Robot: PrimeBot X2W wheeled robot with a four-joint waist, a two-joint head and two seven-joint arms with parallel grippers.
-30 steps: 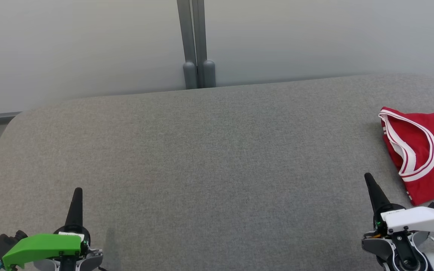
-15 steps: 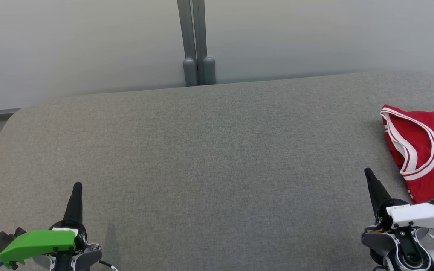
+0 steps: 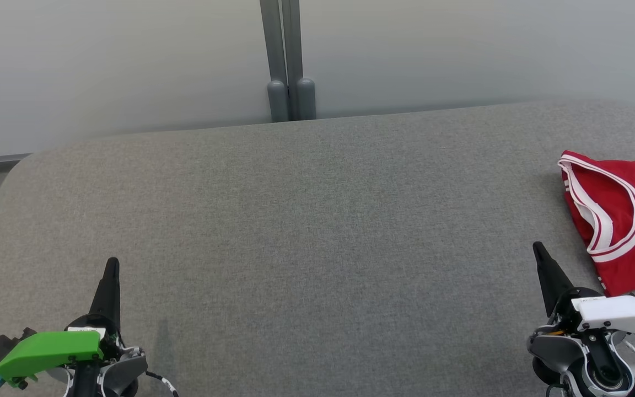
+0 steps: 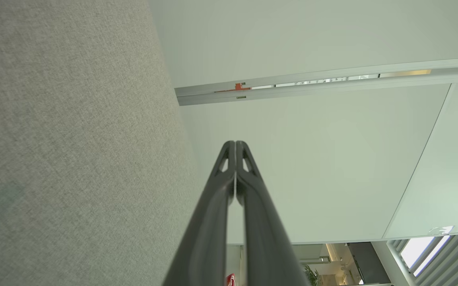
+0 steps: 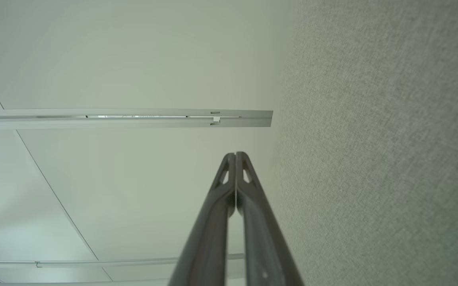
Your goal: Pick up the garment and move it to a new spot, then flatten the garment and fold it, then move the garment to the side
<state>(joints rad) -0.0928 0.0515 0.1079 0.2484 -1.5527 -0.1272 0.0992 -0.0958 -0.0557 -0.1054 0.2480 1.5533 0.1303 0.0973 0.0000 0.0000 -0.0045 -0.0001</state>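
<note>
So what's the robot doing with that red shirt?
Nothing right now. The red shirt lies at the right edge of the grey padded table, and no gripper touches it. The left gripper and right gripper both sit low near the robot, shut and empty. The right one is closer to the shirt.

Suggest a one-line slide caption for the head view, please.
Left hand and right hand, shut and empty, over the grey padded surface; red garment lies at its right edge.
</note>
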